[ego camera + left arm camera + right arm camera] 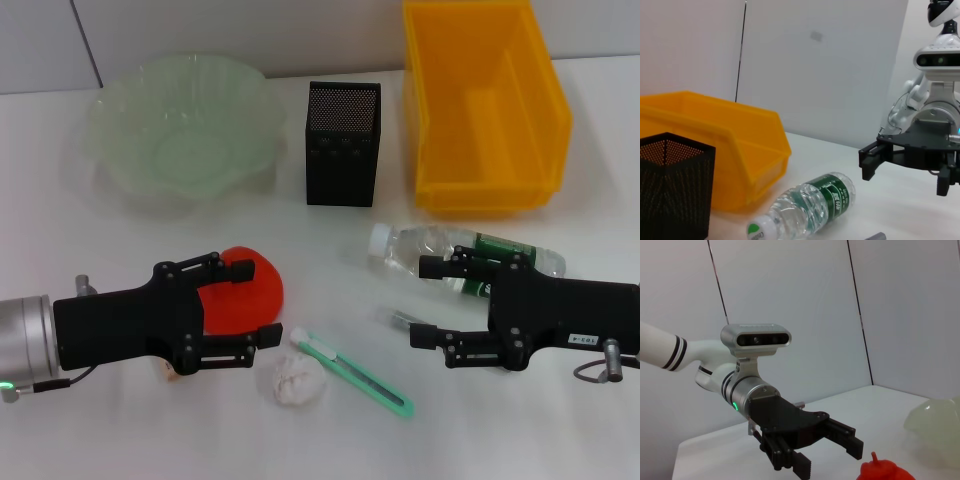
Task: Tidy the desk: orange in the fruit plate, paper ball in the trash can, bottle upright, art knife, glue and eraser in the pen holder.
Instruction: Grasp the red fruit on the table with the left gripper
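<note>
Desk (560, 440) with both tools open and nothing yet put away

Trash can (484, 105) stands at the far right of the white desk, fruit plate (180, 125) at the far left, pen holder (343, 143) upright between them; the left tool (247, 305) hangs with its jaws spread above the orange (252, 290), which sits on the desk at the near left, and the right tool (425, 300) hangs with its jaws spread and nothing between them, just in front of the bottle (440, 250), which lies on its side before the trash can with its cap toward the pen holder; the art knife (355, 373) lies slanted between the two tools, the paper ball (298, 380) just beside its white end, the glue (397, 320) showing as a grey tip by the right tool, and the eraser (172, 376) peeking out under the left tool
</note>
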{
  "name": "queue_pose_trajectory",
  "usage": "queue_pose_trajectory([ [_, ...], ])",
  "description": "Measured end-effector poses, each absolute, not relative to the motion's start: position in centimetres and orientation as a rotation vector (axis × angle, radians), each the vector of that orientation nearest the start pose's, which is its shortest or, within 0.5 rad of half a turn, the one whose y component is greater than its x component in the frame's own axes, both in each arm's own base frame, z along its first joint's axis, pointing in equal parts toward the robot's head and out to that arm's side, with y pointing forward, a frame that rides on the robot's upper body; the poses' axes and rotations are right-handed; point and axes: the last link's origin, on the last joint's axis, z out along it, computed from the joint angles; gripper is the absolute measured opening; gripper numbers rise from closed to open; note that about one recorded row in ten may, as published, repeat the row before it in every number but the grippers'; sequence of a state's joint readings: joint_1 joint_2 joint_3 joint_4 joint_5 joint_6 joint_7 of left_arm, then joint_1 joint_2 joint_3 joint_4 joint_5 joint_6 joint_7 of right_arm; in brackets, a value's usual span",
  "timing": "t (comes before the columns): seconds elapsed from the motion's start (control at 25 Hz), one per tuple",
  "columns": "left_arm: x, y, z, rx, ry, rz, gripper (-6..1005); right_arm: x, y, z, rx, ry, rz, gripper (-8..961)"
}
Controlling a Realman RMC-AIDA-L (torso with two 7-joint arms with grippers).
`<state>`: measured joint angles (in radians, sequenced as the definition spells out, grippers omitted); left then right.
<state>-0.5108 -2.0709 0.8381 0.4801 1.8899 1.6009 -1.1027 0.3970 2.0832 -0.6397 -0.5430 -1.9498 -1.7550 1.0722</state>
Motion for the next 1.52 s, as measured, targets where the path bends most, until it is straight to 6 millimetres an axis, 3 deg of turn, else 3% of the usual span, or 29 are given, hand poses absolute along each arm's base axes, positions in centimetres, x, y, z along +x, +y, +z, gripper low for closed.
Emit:
queue_pose_trajectory([
  [0.56, -26.0, 30.0, -3.4, -2.824, -0.388, -0.820, 845, 28.4, 26.6, -0.9, -2.735, 0.439, 0.936, 827],
  [0.84, -27.6, 30.3, -2.1, -2.566, -0.381, -0.888, 837, 28.5, 26.5, -0.9, -2.732, 0.444, 0.936, 827],
  [1.0, -27.9, 30.4, -2.2, -2.544, -0.400, -0.880, 833, 28.6, 26.4, -0.9, -2.730, 0.449, 0.934, 828],
  [1.16, -28.7, 31.0, -4.4, -2.565, -0.499, -0.751, 828, 28.6, 26.4, -0.9, -2.729, 0.450, 0.933, 828],
  [1.52, -28.7, 31.7, -6.0, -2.583, -0.549, -0.672, 819, 28.6, 26.4, -0.9, -2.731, 0.450, 0.932, 828],
])
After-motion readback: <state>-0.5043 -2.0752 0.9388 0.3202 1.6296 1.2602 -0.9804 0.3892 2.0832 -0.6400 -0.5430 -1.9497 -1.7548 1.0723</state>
